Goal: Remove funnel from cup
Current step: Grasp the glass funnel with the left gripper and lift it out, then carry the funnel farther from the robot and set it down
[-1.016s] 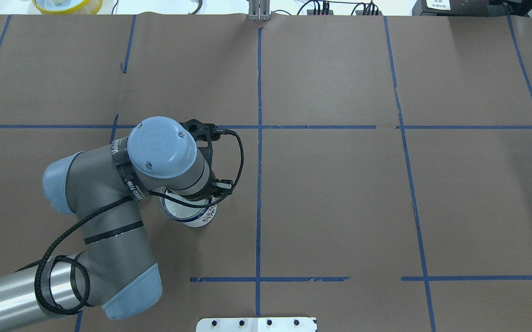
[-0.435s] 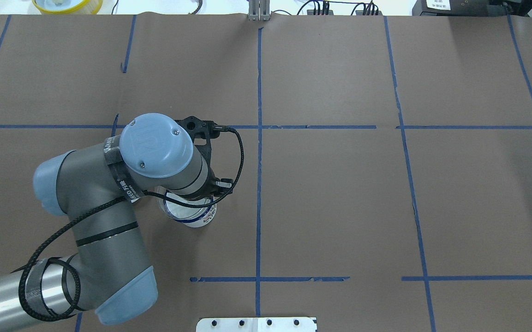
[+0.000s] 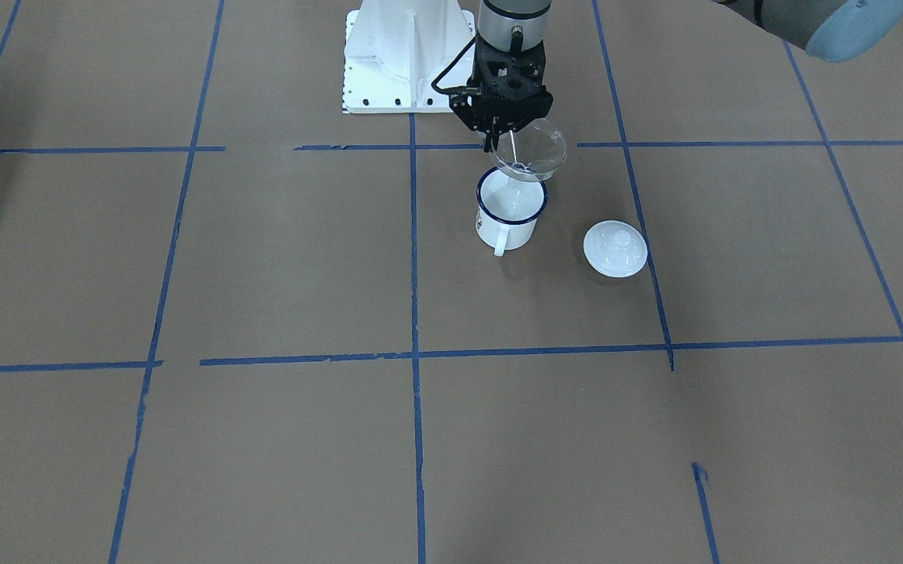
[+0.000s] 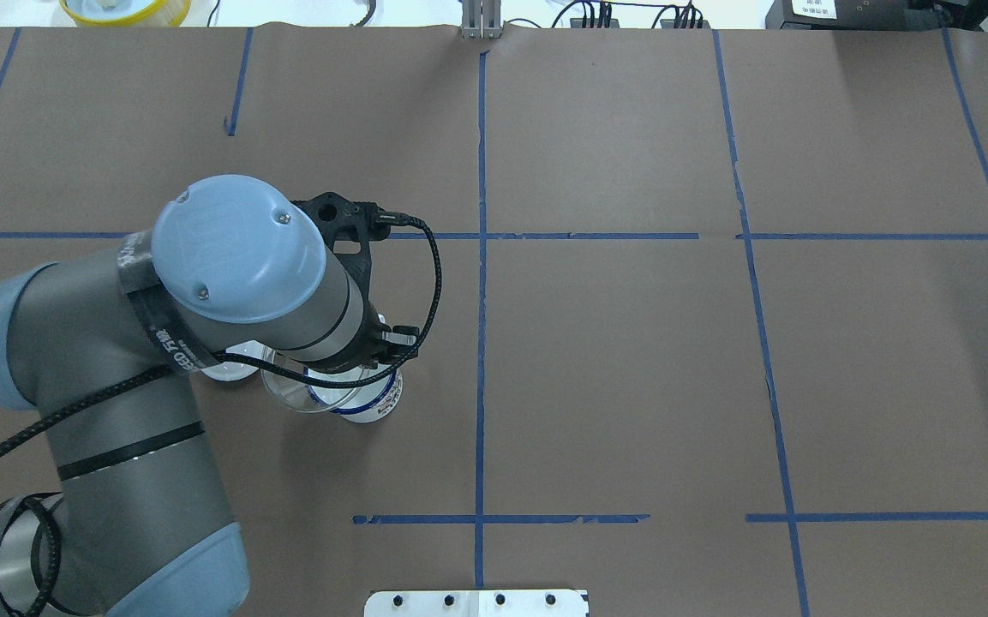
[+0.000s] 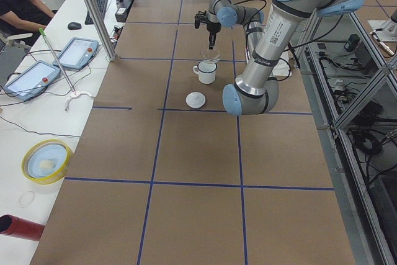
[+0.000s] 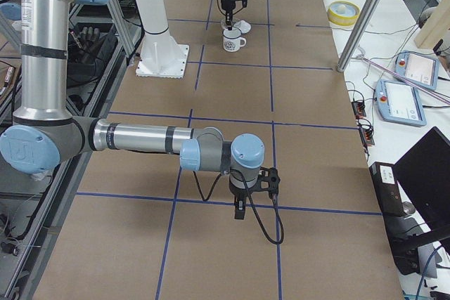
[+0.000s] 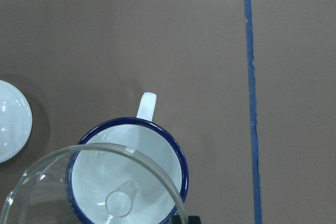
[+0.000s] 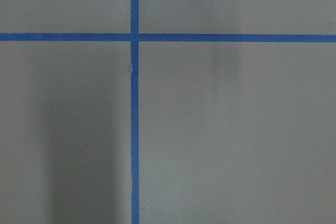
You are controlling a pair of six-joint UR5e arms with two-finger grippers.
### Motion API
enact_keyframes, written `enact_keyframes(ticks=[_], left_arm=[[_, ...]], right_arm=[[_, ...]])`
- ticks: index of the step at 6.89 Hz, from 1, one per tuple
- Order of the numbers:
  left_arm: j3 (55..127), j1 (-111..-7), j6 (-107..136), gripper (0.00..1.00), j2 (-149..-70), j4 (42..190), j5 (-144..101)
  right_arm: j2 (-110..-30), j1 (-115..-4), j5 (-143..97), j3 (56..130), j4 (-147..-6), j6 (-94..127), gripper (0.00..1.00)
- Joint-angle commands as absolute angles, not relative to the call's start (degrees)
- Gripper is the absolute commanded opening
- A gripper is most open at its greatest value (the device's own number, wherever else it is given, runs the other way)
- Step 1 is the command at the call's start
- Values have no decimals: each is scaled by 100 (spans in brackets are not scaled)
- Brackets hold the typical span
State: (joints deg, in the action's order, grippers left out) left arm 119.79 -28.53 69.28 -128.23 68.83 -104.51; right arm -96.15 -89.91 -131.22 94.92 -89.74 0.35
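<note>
My left gripper [image 3: 500, 139] is shut on the rim of the clear funnel [image 3: 531, 154] and holds it just above the cup [image 3: 509, 207], a white mug with a dark blue rim. The funnel hangs slightly off-centre, toward the lid side. In the left wrist view the funnel [image 7: 89, 182] has its spout over the cup [image 7: 160, 153] opening. In the overhead view the arm hides the gripper; the funnel [image 4: 292, 392] and cup [image 4: 371, 404] peek out below it. My right gripper [image 6: 239, 210] hovers low over bare table far from both; whether it is open or shut I cannot tell.
A white round lid [image 3: 615, 248] with a knob lies on the table beside the cup, on the side the funnel leans to. The left arm's elbow [image 4: 108, 428] looms over the near left table. Blue tape lines cross the brown table cover [image 3: 263, 258].
The left arm has risen toward the overhead camera. The funnel has come up out of the cup and now shows beside its rim.
</note>
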Motion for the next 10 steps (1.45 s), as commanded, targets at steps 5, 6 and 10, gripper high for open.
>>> enact_keyframes(ticks=[5, 6, 10], left_arm=[[11035, -3946, 9608, 0, -12701, 9405, -9190], [10569, -3990, 10276, 0, -12544, 10388, -8776], [8436, -3920, 12160, 0, -12358, 13413, -6843]], right_arm=[[-9615, -8991, -13122, 9492, -8974, 35, 100], [-9615, -8991, -13122, 9492, -8974, 35, 100], [-9615, -8991, -13122, 9492, -8974, 35, 100]])
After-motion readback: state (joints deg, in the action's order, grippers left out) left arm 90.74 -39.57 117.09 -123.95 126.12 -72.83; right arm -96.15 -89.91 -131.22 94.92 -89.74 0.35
